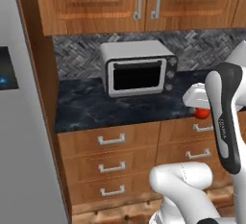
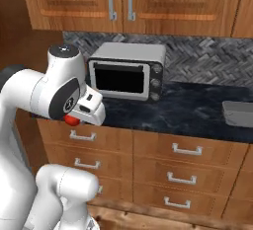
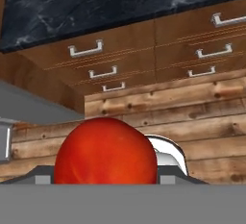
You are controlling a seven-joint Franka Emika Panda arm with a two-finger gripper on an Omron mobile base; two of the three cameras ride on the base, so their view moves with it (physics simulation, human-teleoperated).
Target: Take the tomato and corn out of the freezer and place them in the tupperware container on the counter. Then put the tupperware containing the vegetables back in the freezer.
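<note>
The white arm rises from its base, bends at a rounded elbow low in the frame, and climbs through a dark-jointed upper link to the wrist. From there the hand reaches forward at about drawer-top height. The gripper [image 2: 74, 120] points down and slightly forward, its jaws closed around the tomato [image 3: 105, 152], which sits between the fingers and bulges past them. In the left base view the gripper [image 1: 200, 112] peeks out from behind the forearm.

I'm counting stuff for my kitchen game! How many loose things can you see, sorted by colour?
Red: 1, the tomato, held in the tool
Grey: 1, the tupperware container on the counter
Silver: 1, the toaster oven
Total: 3
</note>
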